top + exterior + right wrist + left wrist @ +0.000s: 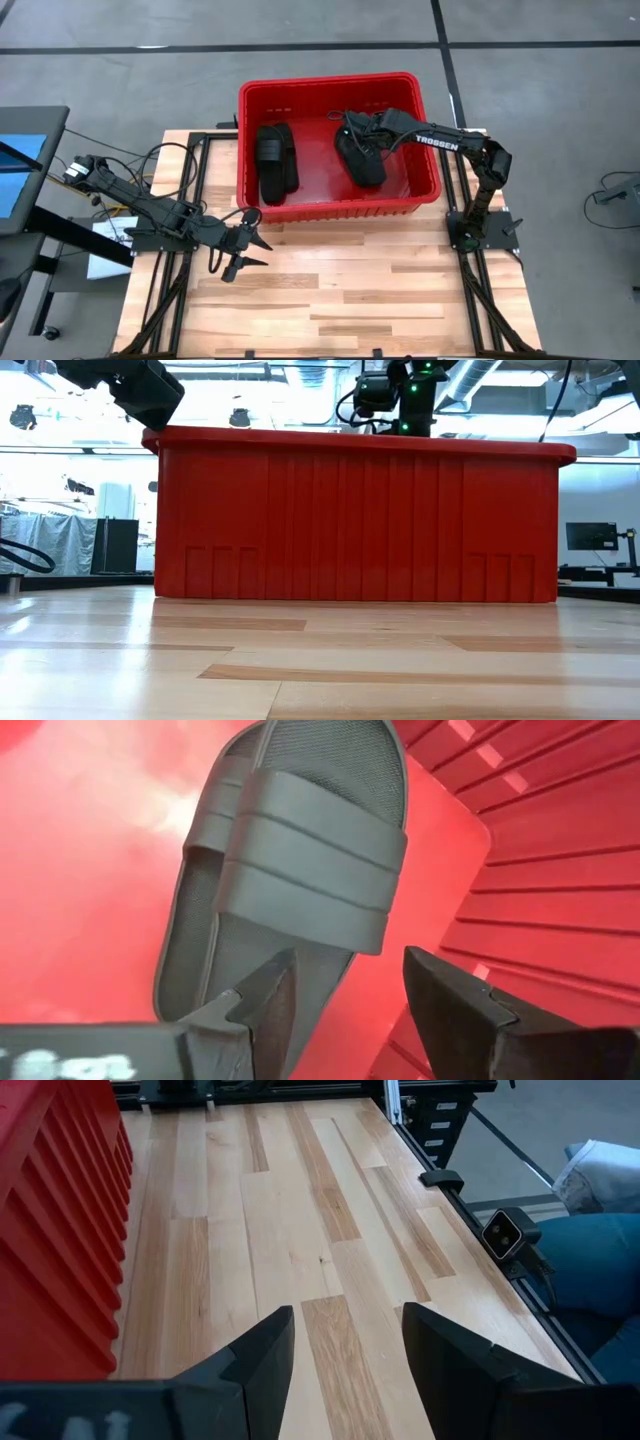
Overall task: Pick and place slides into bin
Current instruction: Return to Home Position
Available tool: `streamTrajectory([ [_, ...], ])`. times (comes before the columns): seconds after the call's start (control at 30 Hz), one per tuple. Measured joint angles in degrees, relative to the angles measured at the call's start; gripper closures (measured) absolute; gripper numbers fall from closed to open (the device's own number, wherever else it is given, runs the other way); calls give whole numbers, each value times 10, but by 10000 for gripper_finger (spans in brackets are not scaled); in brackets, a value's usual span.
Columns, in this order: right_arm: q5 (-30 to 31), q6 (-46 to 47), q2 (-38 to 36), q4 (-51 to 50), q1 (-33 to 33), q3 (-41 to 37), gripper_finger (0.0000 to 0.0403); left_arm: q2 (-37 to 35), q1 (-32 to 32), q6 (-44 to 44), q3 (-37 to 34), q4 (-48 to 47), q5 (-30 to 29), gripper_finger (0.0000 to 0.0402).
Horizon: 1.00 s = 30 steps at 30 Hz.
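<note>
We are looking down at the red bin [340, 82] at the far side of the table [350, 300]. The slides [276, 160] are lying inside it in two dark clusters, one toward the left wall and one toward the right. No sandal is showing on the bare wood, so we are judging the placing part finished and the arms due to go back to rest.

The right gripper [352, 135] is reaching in over the bin's rim and hovering above the right-hand cluster. From its own wrist we are seeing its fingers [440, 995] spread apart with nothing between them. Two overlapping slides are lying strap-up on the red floor just past them, close to the ribbed wall.

The left gripper [250, 258] is hanging over the table just in front of the bin's near wall. Its jaws are parted and empty too, and mostly planks are showing ahead of it in the left wrist view.

From table height the bin [360, 520] is hiding everything inside it.

For the next move, we are thinking the right arm needs to rise straight up first. It has to clear the rim before swinging back, without snagging a strap. The left arm has open wood around it and only needs to pull away from the bin wall.
</note>
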Motion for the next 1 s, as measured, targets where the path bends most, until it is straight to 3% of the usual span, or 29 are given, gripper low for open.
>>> streamTrajectory([
  [1.0, 0, 0, 0, -18, 1, 0, 225, 0, 0, 0, 0, 0, 0, 223],
])
